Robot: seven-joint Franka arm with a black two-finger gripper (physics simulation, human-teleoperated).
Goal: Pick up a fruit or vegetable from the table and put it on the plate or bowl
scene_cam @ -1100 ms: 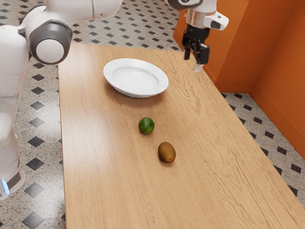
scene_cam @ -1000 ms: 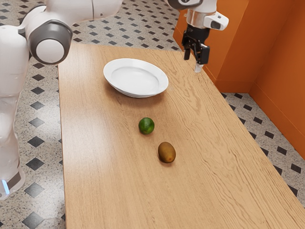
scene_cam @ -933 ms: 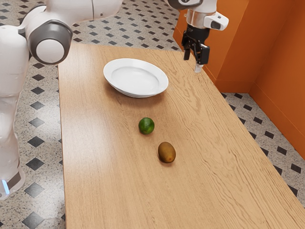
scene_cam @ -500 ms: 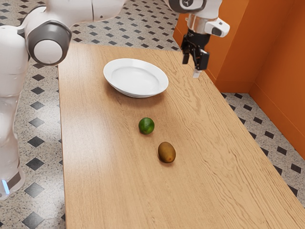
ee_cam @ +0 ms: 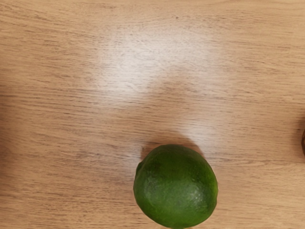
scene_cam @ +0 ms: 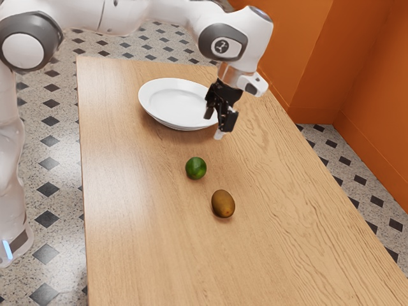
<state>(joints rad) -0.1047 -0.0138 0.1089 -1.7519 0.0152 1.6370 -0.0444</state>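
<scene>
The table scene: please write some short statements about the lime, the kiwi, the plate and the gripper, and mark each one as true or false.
1. The lime lies on the table, between the plate and the kiwi. True.
2. The gripper holds the lime. False: the gripper hangs open above the table, beside the plate's rim, and the lime lies free on the wood.
3. One fruit is already on the plate. False: both the lime and the kiwi lie on the table.
4. The kiwi and the lime do not touch each other. True.
</scene>
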